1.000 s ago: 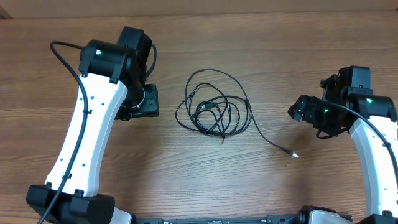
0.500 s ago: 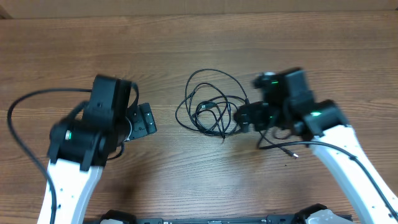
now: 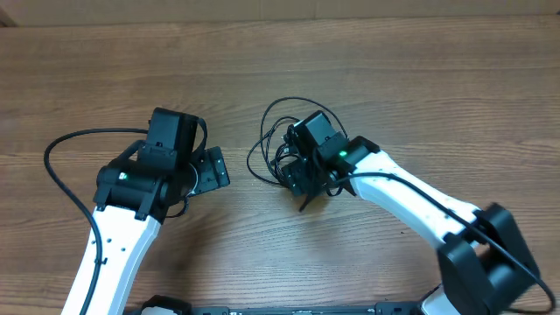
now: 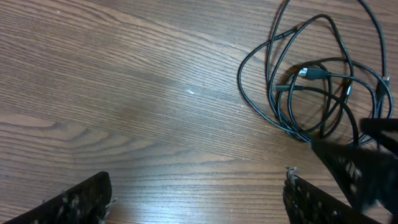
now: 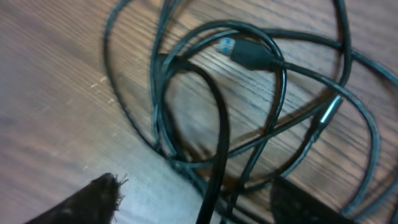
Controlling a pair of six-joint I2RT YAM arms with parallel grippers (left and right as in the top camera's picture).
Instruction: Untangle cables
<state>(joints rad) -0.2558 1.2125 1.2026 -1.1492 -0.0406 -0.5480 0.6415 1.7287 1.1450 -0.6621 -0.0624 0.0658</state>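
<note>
The cables (image 3: 265,144) are thin black cords looped together in one bundle at the table's middle. They also show in the left wrist view (image 4: 311,81) and close up in the right wrist view (image 5: 217,124), where a plug end (image 5: 249,55) with a blue insert lies inside the loops. My right gripper (image 3: 306,179) is open and sits low over the bundle's near side, with strands running between its fingers (image 5: 199,199). My left gripper (image 3: 213,168) is open and empty high above bare wood left of the bundle (image 4: 196,199). The right gripper's fingers show in the left wrist view (image 4: 367,168).
The wooden table (image 3: 420,87) carries nothing else. A thick black arm cable (image 3: 61,153) loops out on the left beside the left arm. The right arm (image 3: 420,206) stretches across the right front of the table.
My right arm has swept from the table's right side leftward onto the cable bundle. My left arm has drawn back toward the front, its gripper staying left of the bundle.
</note>
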